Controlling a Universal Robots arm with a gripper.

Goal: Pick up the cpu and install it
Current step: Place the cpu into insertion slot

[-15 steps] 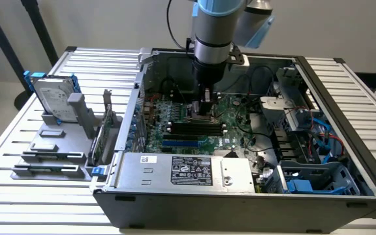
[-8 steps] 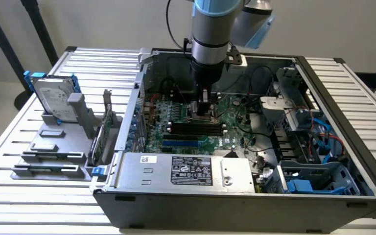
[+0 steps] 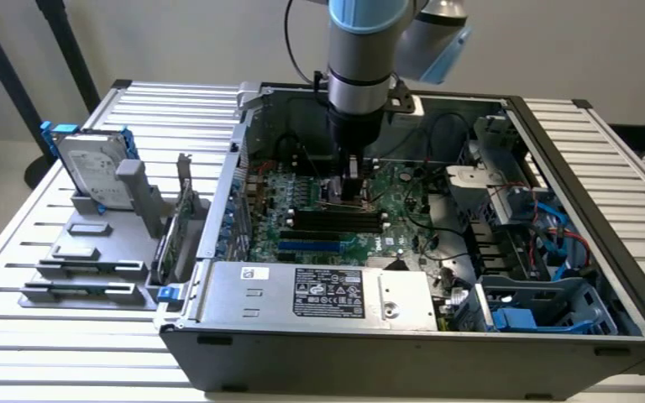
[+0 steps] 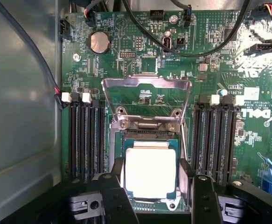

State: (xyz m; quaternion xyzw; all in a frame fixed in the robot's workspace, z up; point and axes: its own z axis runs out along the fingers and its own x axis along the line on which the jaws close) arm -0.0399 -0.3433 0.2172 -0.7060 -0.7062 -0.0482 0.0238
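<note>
The fingers (image 4: 118, 186) are clamping the cpu (image 4: 149, 175) by two sides, right at the motherboard's (image 4: 126, 37) open socket (image 4: 149, 134).

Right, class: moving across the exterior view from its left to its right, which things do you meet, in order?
hard drive in its blue frame → upright circuit card → gripper → blue cables

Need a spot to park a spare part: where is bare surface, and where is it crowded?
Free: the slatted table on the exterior view's right of the computer case, and along the case's near side. Crowded: inside the case, with the gripper over the cpu, memory slots flanking it, and blue cables.
</note>
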